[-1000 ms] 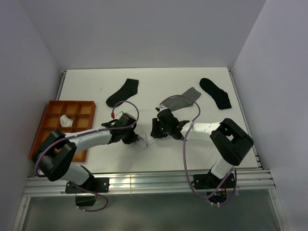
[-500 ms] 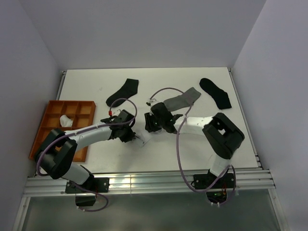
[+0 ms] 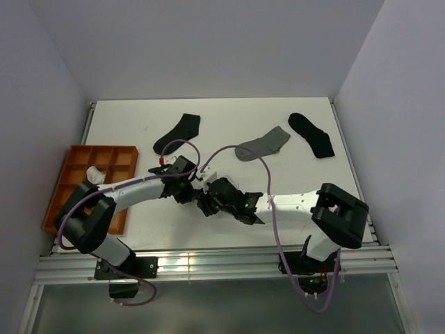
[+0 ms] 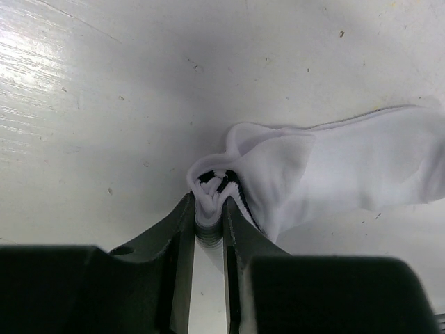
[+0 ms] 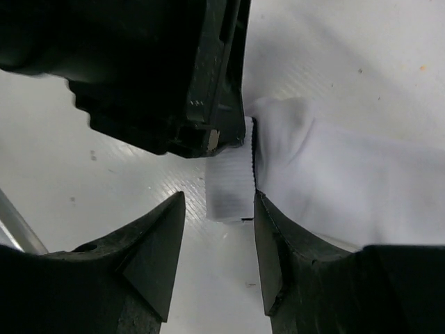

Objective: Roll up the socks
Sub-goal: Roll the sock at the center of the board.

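A white sock (image 4: 334, 167) with black cuff stripes lies flat on the white table. My left gripper (image 4: 208, 209) is shut on its bunched cuff. My right gripper (image 5: 219, 202) is open, its jaws either side of a folded white cuff edge (image 5: 229, 182), with the sock's body (image 5: 348, 181) to the right and the left gripper's black body (image 5: 153, 69) just above. In the top view both grippers, the left (image 3: 189, 191) and the right (image 3: 207, 202), meet at the table's middle and hide most of this sock. A grey sock (image 3: 263, 145) and two black socks (image 3: 177, 133) (image 3: 311, 133) lie flat farther back.
An orange compartment tray (image 3: 73, 198) sits at the left edge with a small white rolled bundle (image 3: 94, 175) in one cell. Grey walls close in the table on three sides. A metal rail runs along the near edge.
The right arm has swung from behind the sock round to its near side, beside the left gripper, and its jaws have opened wider. The left gripper keeps its hold.
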Robot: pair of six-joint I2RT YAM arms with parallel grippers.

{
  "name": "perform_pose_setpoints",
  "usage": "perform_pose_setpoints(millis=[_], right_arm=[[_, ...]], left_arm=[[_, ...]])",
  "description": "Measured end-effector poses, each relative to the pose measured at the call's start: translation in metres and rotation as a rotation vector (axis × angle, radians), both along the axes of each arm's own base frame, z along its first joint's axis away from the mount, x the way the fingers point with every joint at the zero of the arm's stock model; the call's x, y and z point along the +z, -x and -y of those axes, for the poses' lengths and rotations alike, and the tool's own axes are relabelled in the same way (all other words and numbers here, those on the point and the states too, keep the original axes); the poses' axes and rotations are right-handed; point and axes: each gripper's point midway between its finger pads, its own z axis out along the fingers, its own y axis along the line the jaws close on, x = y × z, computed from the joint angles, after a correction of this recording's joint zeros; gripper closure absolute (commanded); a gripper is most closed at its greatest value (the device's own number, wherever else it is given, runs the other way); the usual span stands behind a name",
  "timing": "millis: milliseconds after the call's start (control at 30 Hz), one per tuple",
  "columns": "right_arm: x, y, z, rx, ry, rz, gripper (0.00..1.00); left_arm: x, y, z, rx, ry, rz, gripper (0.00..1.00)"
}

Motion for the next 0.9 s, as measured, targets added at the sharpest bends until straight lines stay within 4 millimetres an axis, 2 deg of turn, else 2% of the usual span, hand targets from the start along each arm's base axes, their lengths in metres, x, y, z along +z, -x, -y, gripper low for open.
perform_pose_setpoints(millis=[200,333,400,533,567,667,700,833,900], right_arm=[[-0.035,0.006,0.002,0.005,0.103,-0.012,0.53],[-0.048,0.01,-0.002,0.013,0.14,-0.017,0.55],[-0.053,0.009,-0.003,0.009,0.162,-0.009,0.59],[-0.054,0.006,-0.004,0.004,0.186,0.007,0.71],[-0.053,0.006,-0.005,0.003,0.188,0.01,0.8],[-0.052,0.005,-0.012,0.011,0.187,0.016,0.97],[-0.051,0.005,-0.014,0.015,0.185,0.016,1.0],[-0.051,0.008,-0.018,0.031,0.191,-0.015,1.0],[-0.052,0.01,-0.019,0.036,0.186,-0.045,1.0]], left_arm=[[0.0,0.0,0.0,0.001,0.001,-0.001,0.98],[0.0,0.0,0.0,0.01,0.017,-0.003,0.98],[-0.001,0.0,0.0,0.021,0.032,-0.002,0.98],[-0.001,0.0,-0.005,0.049,0.076,0.003,0.98],[-0.001,0.0,-0.008,0.062,0.093,0.006,0.98],[-0.001,0.002,-0.019,0.104,0.121,0.015,0.94],[0.0,0.003,-0.023,0.121,0.133,0.022,0.93],[0.0,0.012,-0.03,0.169,0.189,0.052,0.82],[0.0,0.015,-0.031,0.189,0.225,0.069,0.73]])
